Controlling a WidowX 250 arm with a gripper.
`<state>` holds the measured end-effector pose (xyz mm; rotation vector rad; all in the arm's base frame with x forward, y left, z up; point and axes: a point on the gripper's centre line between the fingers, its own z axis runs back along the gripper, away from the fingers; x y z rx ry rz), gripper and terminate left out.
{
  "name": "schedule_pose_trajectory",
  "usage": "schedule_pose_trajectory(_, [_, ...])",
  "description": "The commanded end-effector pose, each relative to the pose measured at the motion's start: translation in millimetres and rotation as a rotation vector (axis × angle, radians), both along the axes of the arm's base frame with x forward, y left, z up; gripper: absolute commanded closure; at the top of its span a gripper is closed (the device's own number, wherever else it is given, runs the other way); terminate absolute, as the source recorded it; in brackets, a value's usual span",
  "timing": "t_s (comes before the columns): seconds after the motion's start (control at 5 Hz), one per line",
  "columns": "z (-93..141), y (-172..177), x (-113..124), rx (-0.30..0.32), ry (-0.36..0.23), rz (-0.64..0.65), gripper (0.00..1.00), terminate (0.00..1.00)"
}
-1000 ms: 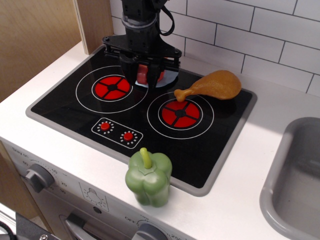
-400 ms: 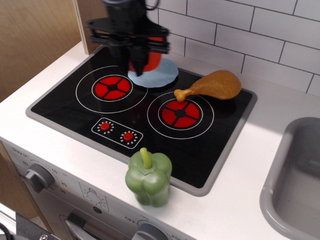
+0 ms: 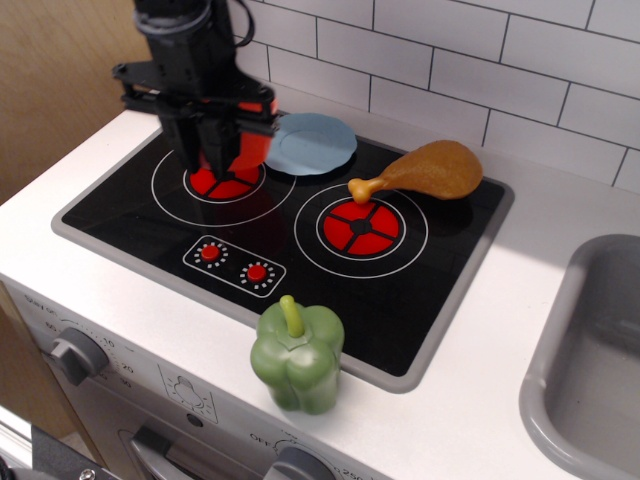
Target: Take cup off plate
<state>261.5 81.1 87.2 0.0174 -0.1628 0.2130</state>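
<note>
Above the left burner (image 3: 224,180) of the hob (image 3: 290,225), the gripper (image 3: 213,160) hangs with its black fingers pointing down and closed on the cup (image 3: 245,150). Only part of the red-orange cup shows, at the right of the fingers and between them; its handle I cannot make out. Whether its bottom touches the hob or stays a little over it, I cannot tell, because the fingers cover this part.

At the back of the hob, just right of the cup, lies the plate (image 3: 312,142), flat and light blue, with nothing on it. The cup is beside the plate's left edge and not over it.

Right of the plate, at the back right of the hob, lies a brown drumstick (image 3: 425,171), with its thin end pointing to the right burner (image 3: 361,225). Two small red knobs (image 3: 234,262) sit on the front part of the hob. On the white counter (image 3: 452,410) at the front edge of the hob stands a green pepper (image 3: 297,354). A grey sink (image 3: 590,370) is set in the counter, well apart from the hob on the right.
</note>
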Motion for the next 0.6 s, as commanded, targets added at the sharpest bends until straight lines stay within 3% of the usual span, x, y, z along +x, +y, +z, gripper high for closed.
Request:
schedule_pose_trajectory(0.0, [-1.2,18.2,-16.8,-0.03,-0.031,-0.034,1.0,0.0])
schedule_pose_trajectory(0.2, [-3.9,16.7,-19.9,-0.036,-0.019,-0.03,1.0,0.0])
schedule_pose_trajectory(0.4, [-4.7,16.4,-21.7,-0.03,-0.015,-0.016,0.0,0.0])
